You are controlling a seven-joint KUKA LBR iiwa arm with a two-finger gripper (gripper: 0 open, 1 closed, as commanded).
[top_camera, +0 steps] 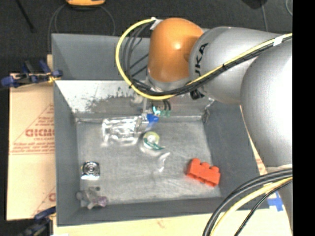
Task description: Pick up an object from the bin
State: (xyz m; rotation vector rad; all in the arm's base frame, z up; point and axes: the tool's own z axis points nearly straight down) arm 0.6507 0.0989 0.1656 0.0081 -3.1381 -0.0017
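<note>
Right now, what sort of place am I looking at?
Probably a robotics lab's test station: a silver robot arm with cables reaches over a grey metal bin holding odd loose things, such as a red toy brick.

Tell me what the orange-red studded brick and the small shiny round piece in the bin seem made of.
The orange-red studded brick: probably moulded plastic, matte; even colour, blocky studs. The small shiny round piece: looks like polished metal; silvery glints, though chromed plastic is possible.
</note>
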